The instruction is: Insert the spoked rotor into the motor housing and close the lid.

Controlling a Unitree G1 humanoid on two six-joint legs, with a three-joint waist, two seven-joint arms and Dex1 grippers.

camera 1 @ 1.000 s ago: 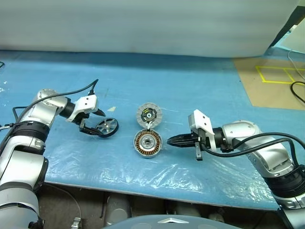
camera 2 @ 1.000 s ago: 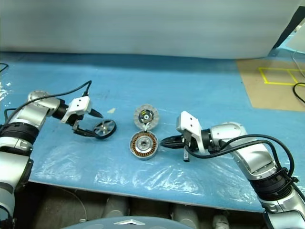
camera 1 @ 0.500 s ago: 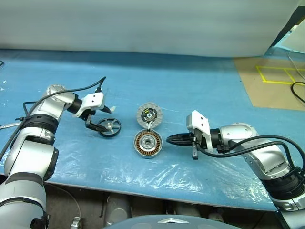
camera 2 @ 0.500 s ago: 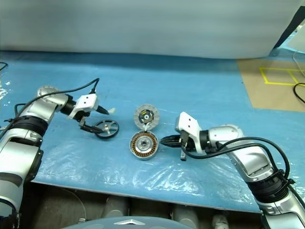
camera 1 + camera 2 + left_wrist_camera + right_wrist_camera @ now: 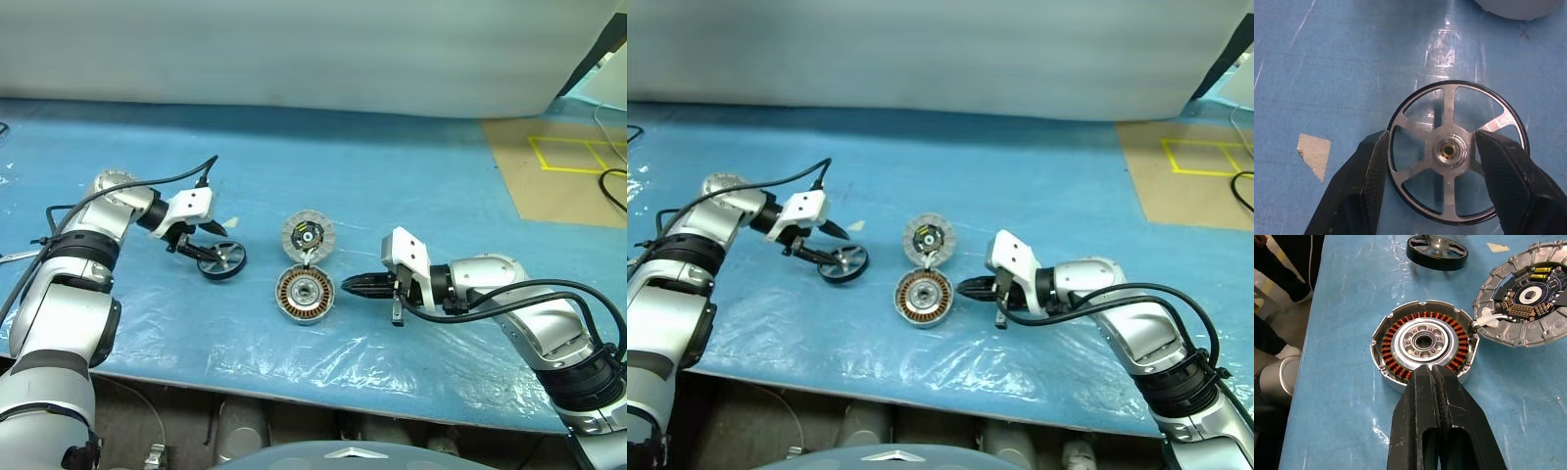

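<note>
My left claw point(image 5: 1449, 161) straddles the spoked rotor point(image 5: 1457, 152), which lies flat on the blue-covered bench point(image 5: 411, 176) toward its left side. One black finger point(image 5: 1359, 191) presses the outside of the rim on one side. The other finger sits just beside the hub on the far side, over the spokes. So the claw is partly closed around the wheel, and the rotor rests on the bench rather than hanging in my grip. I cannot tell whether both fingers are truly clamped on it. A small pale scrap of tape point(image 5: 1313, 152) lies on the blue cover near the rotor.

My right claw point(image 5: 1436, 382) has its two fingers pressed together with nothing between them. Its tip is at the rim of the motor housing point(image 5: 1422, 343), on its right side. The housing sits near the middle of the bench, its copper windings facing up around the silver hub.

The lid point(image 5: 1525, 301) lies just behind the housing, touching its far edge. Its inner face is up, showing a dark circuit board ringed by silvery segments. There is fine print on that board, but it is too small for me to read. I find no brand or label anywhere else.
</note>
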